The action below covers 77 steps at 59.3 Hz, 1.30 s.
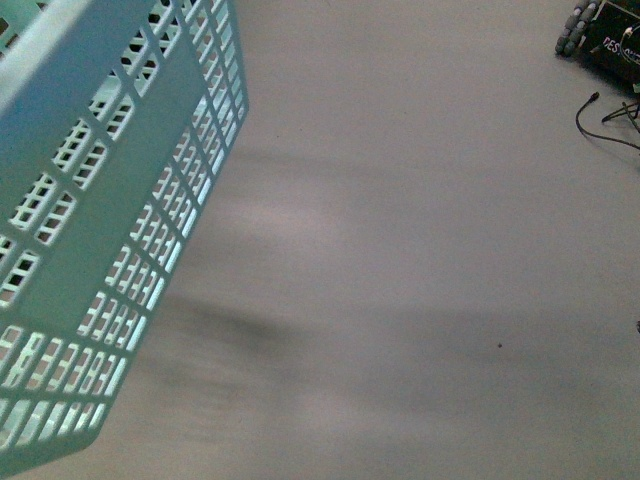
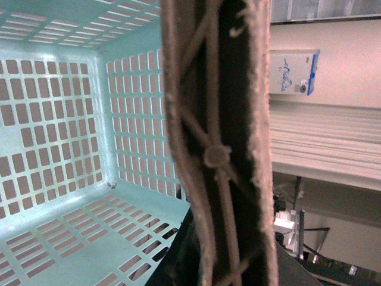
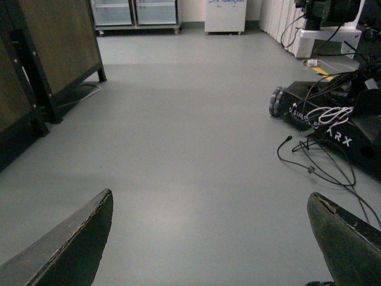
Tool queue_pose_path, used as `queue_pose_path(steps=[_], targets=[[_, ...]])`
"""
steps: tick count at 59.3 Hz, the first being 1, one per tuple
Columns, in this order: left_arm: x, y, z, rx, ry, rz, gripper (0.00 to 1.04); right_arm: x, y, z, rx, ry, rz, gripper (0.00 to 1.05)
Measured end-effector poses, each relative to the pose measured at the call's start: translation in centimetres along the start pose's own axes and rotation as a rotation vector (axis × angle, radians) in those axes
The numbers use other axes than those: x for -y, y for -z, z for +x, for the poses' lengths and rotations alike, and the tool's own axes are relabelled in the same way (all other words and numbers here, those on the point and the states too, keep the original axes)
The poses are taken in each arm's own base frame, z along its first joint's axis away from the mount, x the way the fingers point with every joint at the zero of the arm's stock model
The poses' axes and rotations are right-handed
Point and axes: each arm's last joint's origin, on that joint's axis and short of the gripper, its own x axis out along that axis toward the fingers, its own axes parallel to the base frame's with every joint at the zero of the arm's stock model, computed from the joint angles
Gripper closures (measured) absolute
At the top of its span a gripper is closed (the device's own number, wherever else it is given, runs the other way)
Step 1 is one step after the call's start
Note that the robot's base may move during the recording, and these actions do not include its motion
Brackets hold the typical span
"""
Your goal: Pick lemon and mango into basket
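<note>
The turquoise slotted basket [image 1: 90, 230] hangs tilted in the air at the left of the front view, above the grey floor. In the left wrist view its brown handle [image 2: 217, 143] with white ties runs close past the camera, and my left gripper [image 2: 220, 268] is shut on it; the basket's inside [image 2: 65, 149] shows no fruit. My right gripper [image 3: 214, 244] is open over bare floor, with nothing between its fingers [image 3: 77, 244]. The lemon and the mango are out of view in every frame.
A black wheeled robot base [image 3: 333, 119] with loose cables [image 3: 315, 161] sits on the floor at the right, also seen as a base [image 1: 605, 40] at the top right. Dark wooden panels [image 3: 47, 59] stand to the left. Cabinets [image 3: 134, 12] line the far wall.
</note>
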Motion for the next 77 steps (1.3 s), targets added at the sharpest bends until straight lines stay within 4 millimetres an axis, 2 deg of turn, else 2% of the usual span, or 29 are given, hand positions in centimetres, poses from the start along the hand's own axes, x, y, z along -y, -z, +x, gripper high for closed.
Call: queue_pose_path(steps=[6,12,77], targets=[[0.6,-0.2,-1.6,0.002,0.017,-0.002,0.99,0.0,0.0,0.0,0.000,0.000,0.000,0.09],[1.0,-0.3,-2.1,0.014,0.037,0.002,0.99,0.0,0.0,0.0,0.000,0.000,0.000,0.09],[0.9,-0.4,-2.1,0.020,0.033,0.012,0.99,0.0,0.0,0.0,0.000,0.000,0.000,0.09]])
